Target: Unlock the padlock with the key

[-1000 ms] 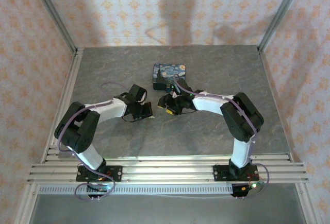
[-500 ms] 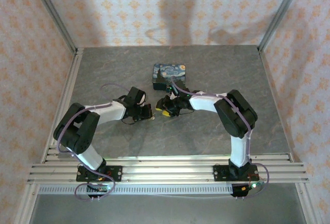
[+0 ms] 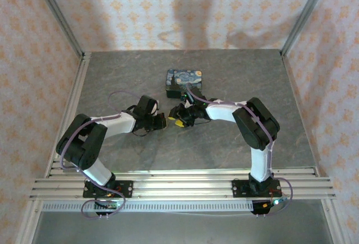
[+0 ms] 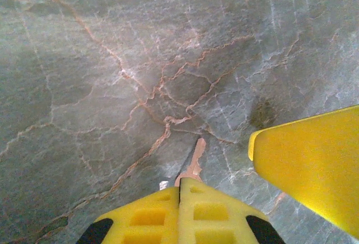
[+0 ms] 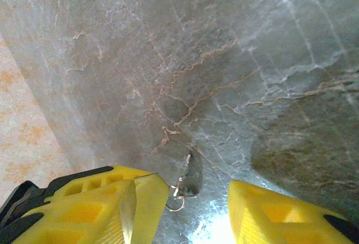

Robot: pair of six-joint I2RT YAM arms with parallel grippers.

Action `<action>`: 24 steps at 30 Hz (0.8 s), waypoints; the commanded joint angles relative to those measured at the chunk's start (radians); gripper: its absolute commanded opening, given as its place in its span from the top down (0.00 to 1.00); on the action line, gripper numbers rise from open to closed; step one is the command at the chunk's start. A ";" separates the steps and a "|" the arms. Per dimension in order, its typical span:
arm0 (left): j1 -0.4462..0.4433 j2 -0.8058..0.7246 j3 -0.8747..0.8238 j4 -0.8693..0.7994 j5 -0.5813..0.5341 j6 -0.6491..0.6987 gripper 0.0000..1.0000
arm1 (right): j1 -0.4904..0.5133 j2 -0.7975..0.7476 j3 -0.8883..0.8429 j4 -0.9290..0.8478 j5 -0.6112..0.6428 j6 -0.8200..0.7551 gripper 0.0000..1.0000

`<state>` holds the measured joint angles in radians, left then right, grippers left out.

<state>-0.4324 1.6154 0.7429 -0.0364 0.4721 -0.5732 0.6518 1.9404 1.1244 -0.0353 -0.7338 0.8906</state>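
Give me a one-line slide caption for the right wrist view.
Right end effector, fingers apart, brackets the tiny key against the grey marbled table.

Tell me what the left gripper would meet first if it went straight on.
Probably the right gripper, whose yellow finger is just ahead, slightly aside; depth is unclear.

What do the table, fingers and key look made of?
Table: grey stone look with rusty veins, matte; real stone or printed laminate, can't tell. Fingers: yellow plastic, matte, with moulded pockets. Key: likely metal, with bright glints, thin wire loop at one end.
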 commanded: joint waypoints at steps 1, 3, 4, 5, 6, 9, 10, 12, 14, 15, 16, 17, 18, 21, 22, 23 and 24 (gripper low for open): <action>-0.008 -0.039 -0.017 0.029 0.013 0.030 1.00 | 0.005 0.008 0.025 0.018 -0.010 0.019 0.53; -0.008 -0.046 -0.019 0.030 0.011 0.033 1.00 | 0.005 0.008 0.023 0.014 -0.005 0.026 0.53; -0.008 -0.050 -0.020 0.030 0.010 0.033 1.00 | 0.005 0.008 0.023 0.014 -0.005 0.031 0.53; -0.008 -0.055 -0.021 0.032 0.010 0.033 1.00 | 0.005 0.009 0.023 0.017 -0.005 0.036 0.53; -0.008 -0.058 -0.022 0.032 0.010 0.033 1.00 | 0.005 0.011 0.022 0.018 -0.005 0.041 0.53; -0.008 -0.069 -0.023 0.032 0.008 0.066 1.00 | 0.005 0.013 0.017 0.033 -0.010 0.064 0.53; -0.008 -0.072 -0.024 0.031 0.008 0.071 1.00 | 0.005 0.013 0.014 0.041 -0.013 0.073 0.53; -0.008 -0.076 -0.026 0.032 0.011 0.078 1.00 | 0.005 0.015 0.008 0.061 -0.021 0.094 0.53; -0.008 -0.081 -0.030 0.033 0.011 0.087 1.00 | 0.005 0.015 0.003 0.081 -0.028 0.117 0.53; -0.008 -0.084 -0.031 0.035 0.013 0.088 1.00 | 0.005 0.014 0.002 0.090 -0.036 0.127 0.53; -0.008 -0.088 -0.033 0.036 0.011 0.091 1.00 | 0.005 0.013 0.002 0.095 -0.039 0.135 0.53; -0.008 -0.088 -0.034 0.036 0.013 0.093 1.00 | 0.005 0.013 0.003 0.099 -0.043 0.141 0.53; -0.008 -0.088 -0.034 0.036 0.014 0.096 1.00 | 0.005 0.014 0.004 0.100 -0.047 0.145 0.53; -0.008 -0.084 -0.033 0.038 0.016 0.098 1.00 | 0.005 0.014 0.006 0.097 -0.051 0.149 0.53; -0.007 -0.082 -0.033 0.039 0.016 0.098 1.00 | 0.005 0.017 0.006 0.097 -0.050 0.151 0.53; -0.008 -0.079 -0.034 0.042 0.016 0.098 1.00 | 0.004 0.019 0.006 0.095 -0.050 0.152 0.53; -0.008 -0.077 -0.034 0.045 0.016 0.096 1.00 | 0.005 0.022 0.005 0.094 -0.053 0.156 0.53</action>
<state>-0.4324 1.5570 0.7158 -0.0227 0.4831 -0.4961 0.6518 1.9408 1.1255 0.0406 -0.7715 1.0222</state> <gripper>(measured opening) 0.049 0.469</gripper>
